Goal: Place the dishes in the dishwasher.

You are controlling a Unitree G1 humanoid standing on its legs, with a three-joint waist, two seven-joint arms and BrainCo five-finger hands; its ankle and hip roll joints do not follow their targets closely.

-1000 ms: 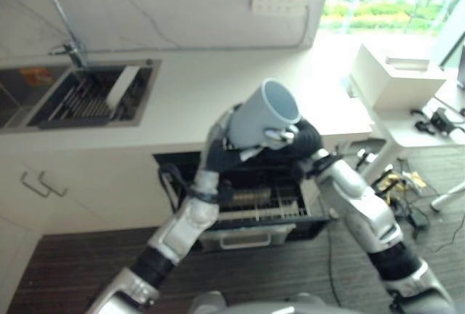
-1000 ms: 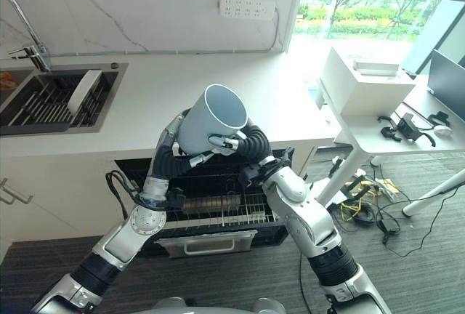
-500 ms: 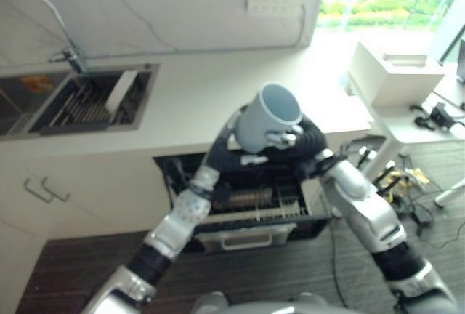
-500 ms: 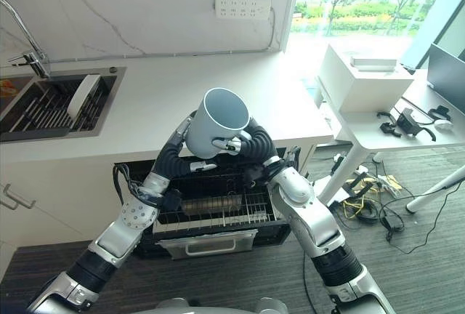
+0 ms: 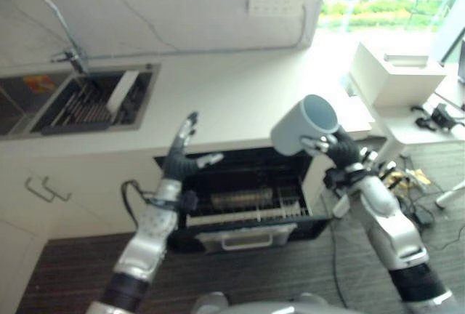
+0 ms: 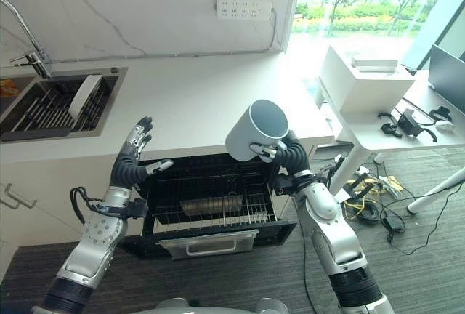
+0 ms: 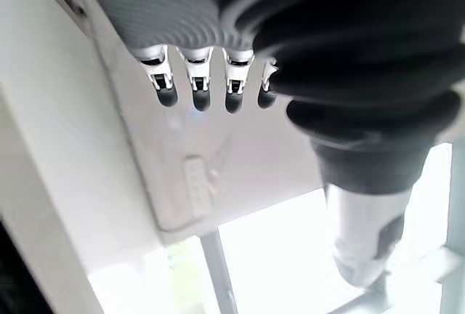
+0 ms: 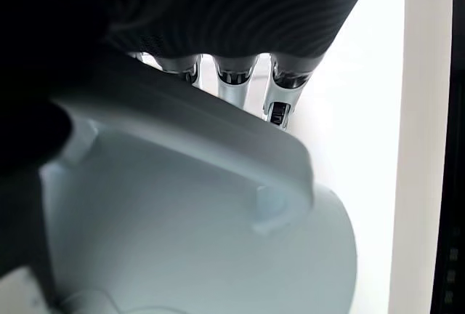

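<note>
1. Change: the left hand has released the mug and swung out to 9 o'clock, fingers straight, holding nothing. The mug has shifted toward 3 o'clock.
2. The right hand alone carries the mug, fingers and thumb around its body, in the air above the rack's 2 o'clock corner.
3. Step: lower the mug and invert it, mouth down, between the tines; release only once seated.
4. Rack: holds what looks like a dark dish at centre; otherwise bare wire.
5. Sink, at 10 o'clock: one white plate on edge.
</note>
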